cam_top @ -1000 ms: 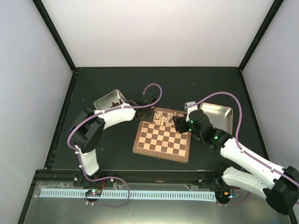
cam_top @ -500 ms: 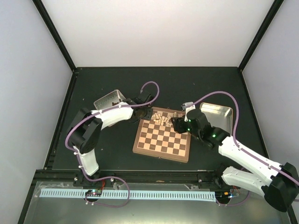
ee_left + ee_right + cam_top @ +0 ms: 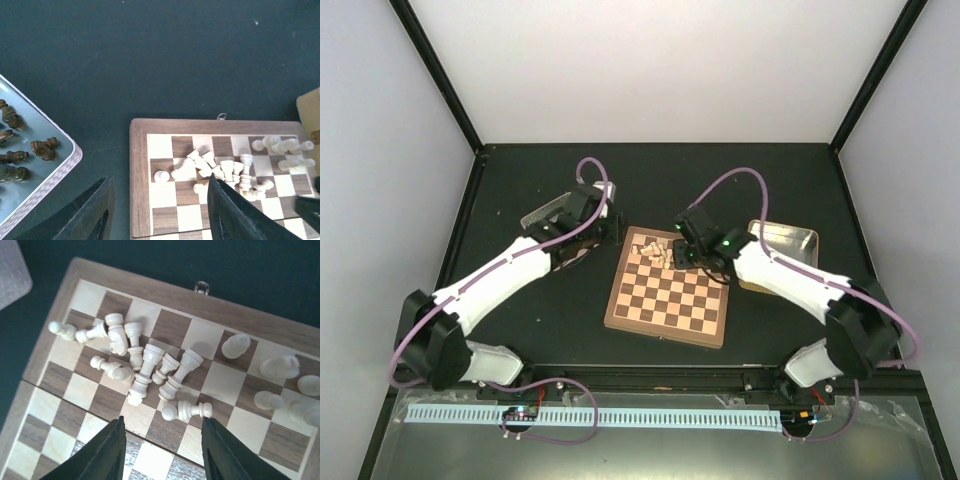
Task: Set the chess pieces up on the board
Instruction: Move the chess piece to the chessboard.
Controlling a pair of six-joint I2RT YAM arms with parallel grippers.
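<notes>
- The board (image 3: 667, 293) lies in the middle of the desk (image 3: 520, 180)
- The pale pieces (image 3: 150, 365) are all on its far rows: most lie fallen in a tight heap toward the far left corner, and a few stand apart toward the far right corner
- The left fingers (image 3: 97, 210) are apart with nothing between them, above the far left corner of the board, near the tin (image 3: 65, 162) that holds dark pieces
- The right fingers (image 3: 107, 450) are also apart and hold nothing; they hang over the heap, and a lying pawn (image 3: 182, 411) is nearest to their gap
- I judge that the setting up is only at its beginning: the step in hand is to pick one pale piece out of the heap
- The next move calls for the right fingers to go down on one single piece, close on it without pushing its touching neighbours, and then stand it upright on its own square
</notes>
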